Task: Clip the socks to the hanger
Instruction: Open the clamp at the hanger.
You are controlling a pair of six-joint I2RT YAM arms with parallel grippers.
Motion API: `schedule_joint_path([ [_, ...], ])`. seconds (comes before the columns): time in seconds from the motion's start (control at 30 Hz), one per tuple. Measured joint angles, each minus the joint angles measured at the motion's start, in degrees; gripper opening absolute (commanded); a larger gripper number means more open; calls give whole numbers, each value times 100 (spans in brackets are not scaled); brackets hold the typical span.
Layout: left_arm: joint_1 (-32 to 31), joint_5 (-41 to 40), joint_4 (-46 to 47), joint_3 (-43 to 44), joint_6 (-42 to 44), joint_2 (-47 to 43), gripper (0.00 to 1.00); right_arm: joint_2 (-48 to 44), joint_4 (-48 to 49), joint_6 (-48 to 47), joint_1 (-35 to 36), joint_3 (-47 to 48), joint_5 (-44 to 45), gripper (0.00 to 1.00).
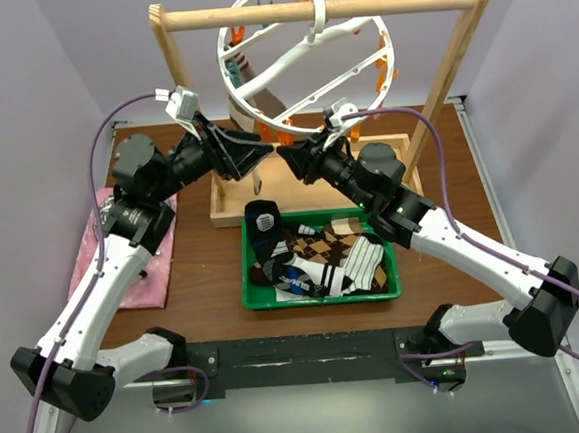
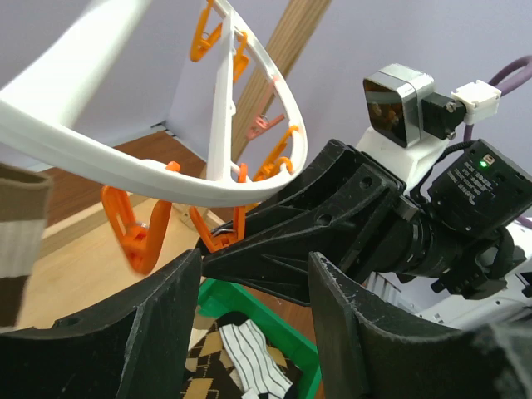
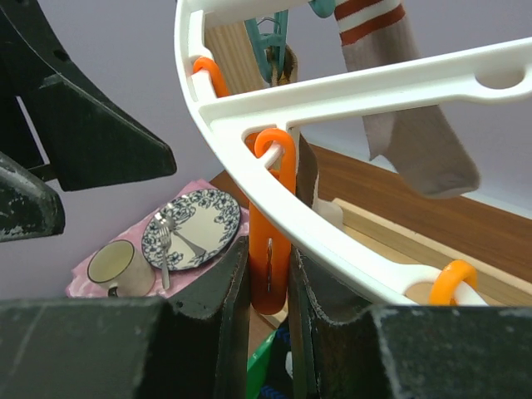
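One hanger (image 1: 307, 60), a white ring with curved crossbars, hangs by its hook from the round bar of the single wooden frame (image 1: 313, 11). Both arms reach up to the ring's lower edge. The right gripper (image 3: 268, 249) is pressed together on one orange peg (image 3: 273, 179) hanging from the rim. The left gripper (image 2: 256, 266) is just beside it, spread open and holding nothing.

In the right wrist view the rim carries three orange pegs and two teal pegs (image 3: 270, 37). One beige sock (image 3: 411, 141) with reddish stripes at the cuff hangs from the ring, further along it than the pinched peg.

Below the hanger, one green tray (image 1: 321, 299) sits on the desk (image 1: 204, 273). It holds a loose pile of socks (image 1: 318, 254) in at least four patterns: brown argyle, black-and-white striped, black-white-blue and mostly black. The overlap hides the exact count.

Down to the hanger's left lies one pink cloth (image 1: 122, 255), with one patterned plate (image 3: 193, 239), one fork (image 3: 165, 253) and one cup (image 3: 116, 268) on it.
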Motion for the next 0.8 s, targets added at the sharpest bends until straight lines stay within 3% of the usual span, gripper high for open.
schedule_joint_path([
  [0.8,-188,127,765,-52,-415,678,63,28,-2,-61,0,2,4,0],
])
